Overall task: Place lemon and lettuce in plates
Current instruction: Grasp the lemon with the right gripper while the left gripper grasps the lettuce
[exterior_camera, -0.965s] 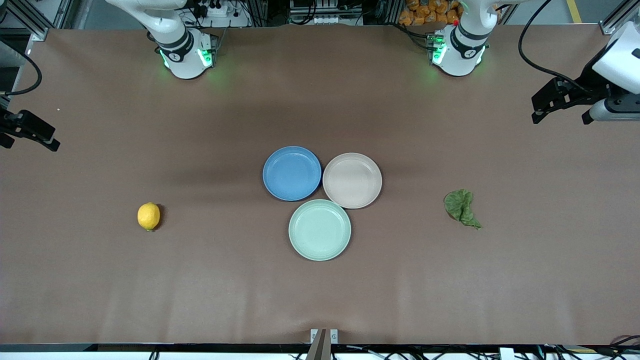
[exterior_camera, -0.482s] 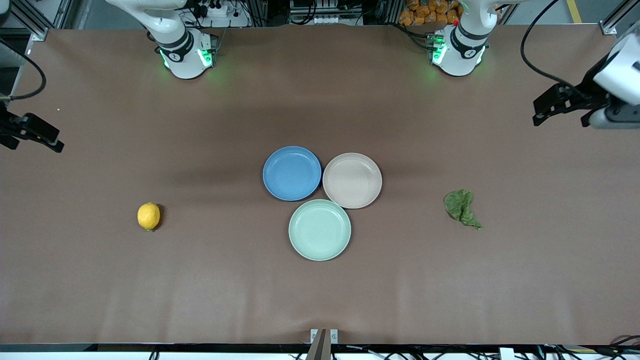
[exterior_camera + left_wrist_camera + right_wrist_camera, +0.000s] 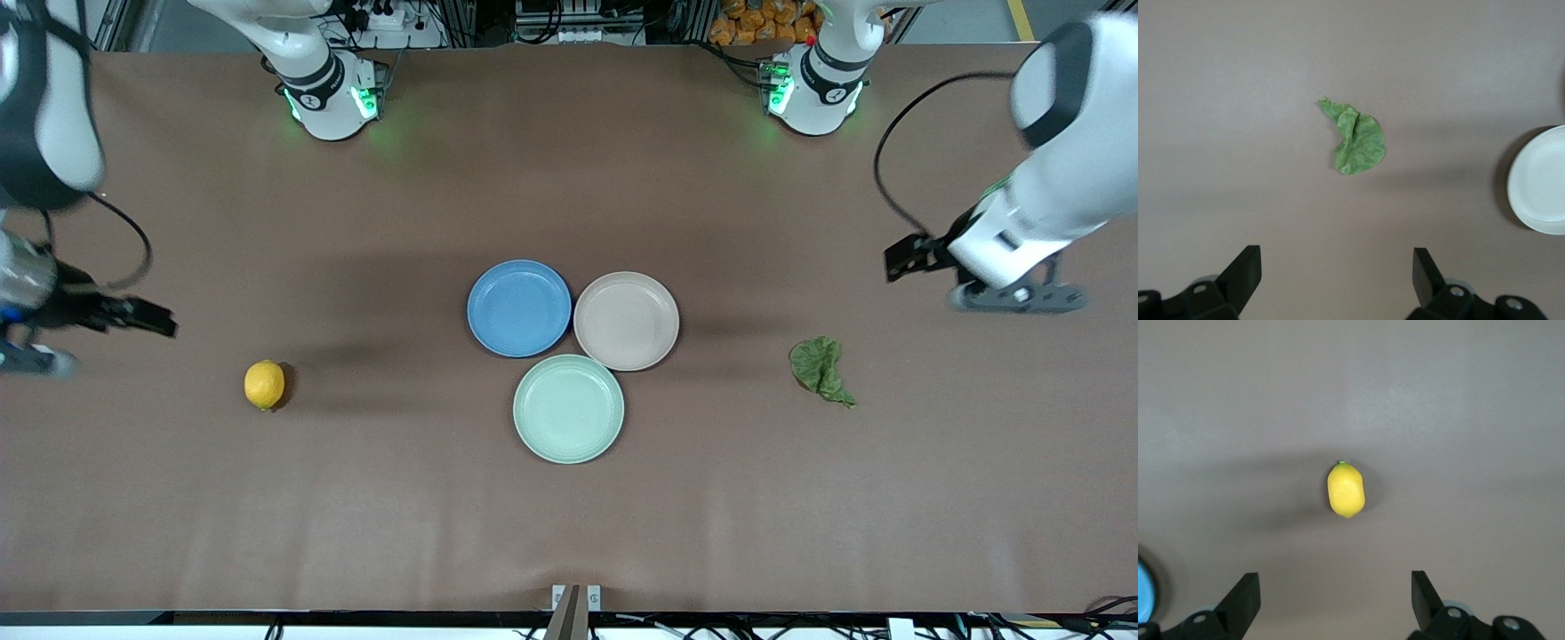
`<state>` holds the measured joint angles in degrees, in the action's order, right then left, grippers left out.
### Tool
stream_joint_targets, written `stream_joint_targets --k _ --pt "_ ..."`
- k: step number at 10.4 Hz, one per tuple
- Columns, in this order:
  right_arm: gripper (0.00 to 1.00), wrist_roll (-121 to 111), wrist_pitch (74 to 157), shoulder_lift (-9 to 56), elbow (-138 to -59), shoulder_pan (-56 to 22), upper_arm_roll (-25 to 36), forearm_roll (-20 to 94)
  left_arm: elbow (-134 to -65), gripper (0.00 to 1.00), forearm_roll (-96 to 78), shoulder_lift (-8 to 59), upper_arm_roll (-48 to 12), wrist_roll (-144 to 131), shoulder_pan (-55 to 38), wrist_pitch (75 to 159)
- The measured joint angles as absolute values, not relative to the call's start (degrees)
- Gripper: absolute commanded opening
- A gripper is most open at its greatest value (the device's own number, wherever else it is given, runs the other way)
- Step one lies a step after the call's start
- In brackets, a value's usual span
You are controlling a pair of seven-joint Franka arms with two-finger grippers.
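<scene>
The yellow lemon lies on the table toward the right arm's end; it also shows in the right wrist view. The dark green lettuce lies toward the left arm's end and shows in the left wrist view. The blue plate and the beige-pink plate sit side by side mid-table, both empty. My right gripper is open and empty, in the air beside the lemon. My left gripper is open and empty, in the air beside the lettuce.
A pale mint-green plate sits nearer the front camera, touching the other two. The beige-pink plate's rim shows in the left wrist view, the blue plate's rim in the right wrist view. Brown table all round.
Both arms have swung in from the table's ends and lowered, the right gripper toward the lemon and the left gripper toward the lettuce. The lemon, lettuce and plates have not moved.
</scene>
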<state>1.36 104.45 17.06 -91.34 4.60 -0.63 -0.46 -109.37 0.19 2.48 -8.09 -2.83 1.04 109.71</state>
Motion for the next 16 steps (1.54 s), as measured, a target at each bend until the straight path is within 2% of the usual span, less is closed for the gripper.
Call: stream_joint_targets --k 2,3,7,8,11,12,13,14,15,16 --pt "1.00 1.4 107.2 23.9 -91.0 4.6 -0.6 -0.5 -116.9 1.00 1.3 4.3 -8.0 -1.9 1.1 118.6" --pt "1.00 1.4 107.6 26.8 -90.6 4.6 -0.5 -0.5 -118.6 1.00 2.3 6.1 -8.0 -1.8 1.2 121.4" --pt "1.00 1.4 111.7 35.8 -88.7 5.0 -0.3 -0.5 -119.3 1.00 3.0 18.4 -8.0 -1.5 2.8 134.3" --pt "1.00 1.4 112.8 37.3 -88.6 5.0 -0.3 -0.5 -119.1 0.95 3.0 21.6 -8.0 -1.4 2.8 138.1" --pt "1.00 1.4 114.1 40.8 -88.4 4.8 -0.4 -0.2 -118.0 0.51 3.0 27.7 -8.1 -1.4 2.7 144.8" --pt "1.00 1.3 114.2 41.6 -88.4 4.8 -0.5 0.2 -117.8 0.42 3.0 28.6 -8.1 -1.4 2.6 145.6" --pt "0.86 1.2 114.6 42.3 -88.6 4.7 -0.6 0.9 -117.6 0.35 3.0 29.1 -8.1 -1.4 2.5 146.0" --pt "0.30 1.1 115.9 42.8 -89.4 4.7 -0.6 1.2 -117.5 0.13 3.0 29.6 -8.1 -1.4 2.5 146.4" --pt "0.00 0.6 117.0 43.1 -90.0 4.6 -0.7 1.2 -117.4 0.00 3.0 30.3 -8.1 -1.4 2.4 147.4" --pt "0.00 0.0 117.3 43.2 -90.1 4.7 -0.7 1.2 -117.4 0.00 3.2 30.4 -8.0 -1.4 2.5 147.9"
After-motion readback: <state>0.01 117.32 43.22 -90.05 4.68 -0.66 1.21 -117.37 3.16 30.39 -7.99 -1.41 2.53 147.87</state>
